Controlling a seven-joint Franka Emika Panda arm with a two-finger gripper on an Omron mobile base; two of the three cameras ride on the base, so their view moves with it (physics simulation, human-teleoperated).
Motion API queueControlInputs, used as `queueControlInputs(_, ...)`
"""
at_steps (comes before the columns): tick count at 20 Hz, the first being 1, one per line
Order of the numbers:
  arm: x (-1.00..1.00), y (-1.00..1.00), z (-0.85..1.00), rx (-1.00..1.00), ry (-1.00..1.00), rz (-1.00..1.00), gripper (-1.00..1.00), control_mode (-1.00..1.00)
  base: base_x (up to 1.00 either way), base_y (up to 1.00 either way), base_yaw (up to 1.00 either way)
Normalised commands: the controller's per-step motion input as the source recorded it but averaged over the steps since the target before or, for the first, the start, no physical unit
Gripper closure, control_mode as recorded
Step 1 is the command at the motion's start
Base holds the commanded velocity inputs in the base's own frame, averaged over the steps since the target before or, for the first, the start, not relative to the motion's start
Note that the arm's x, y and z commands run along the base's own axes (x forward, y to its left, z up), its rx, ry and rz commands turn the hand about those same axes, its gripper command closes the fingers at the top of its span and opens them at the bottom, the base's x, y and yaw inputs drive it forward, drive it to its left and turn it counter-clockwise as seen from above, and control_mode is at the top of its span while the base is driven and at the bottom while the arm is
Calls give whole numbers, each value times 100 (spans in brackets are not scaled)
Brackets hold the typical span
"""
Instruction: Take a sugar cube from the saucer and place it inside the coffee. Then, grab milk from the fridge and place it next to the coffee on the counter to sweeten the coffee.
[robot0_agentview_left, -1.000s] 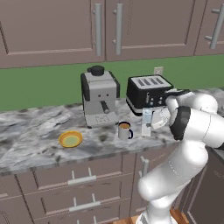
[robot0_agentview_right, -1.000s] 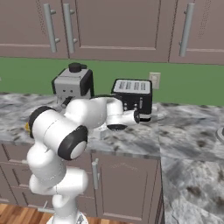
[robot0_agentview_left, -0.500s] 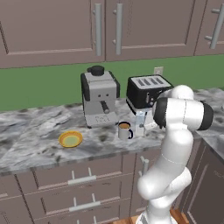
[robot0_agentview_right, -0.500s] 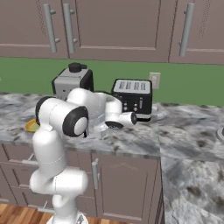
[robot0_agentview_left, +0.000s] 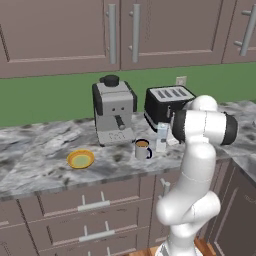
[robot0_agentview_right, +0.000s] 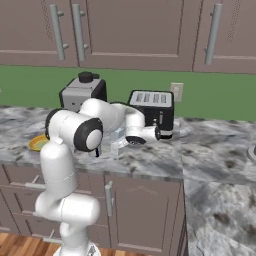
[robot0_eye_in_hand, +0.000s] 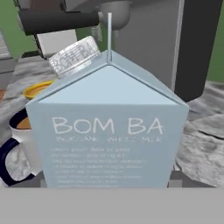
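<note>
Arm folded forward at elbow height; claw (robot0_agentview_right: 118, 138) reaching left, grip state hidden.

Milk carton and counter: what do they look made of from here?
The milk carton looks like matte pale blue paperboard: folded gable top, flat printed faces, a ribbed cap. The counter looks like polished stone, probably marble or granite, given its grey-and-white veined pattern. Both are rendered, so this rests on looks alone.
</note>
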Motion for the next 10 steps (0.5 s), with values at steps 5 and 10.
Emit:
queueControlInputs(5,0,-1,12,0,-10,0,-100,-100,0,0,0)
queueControlInputs(10,0,0,46,0,-20,0,-100,-100,0,0,0)
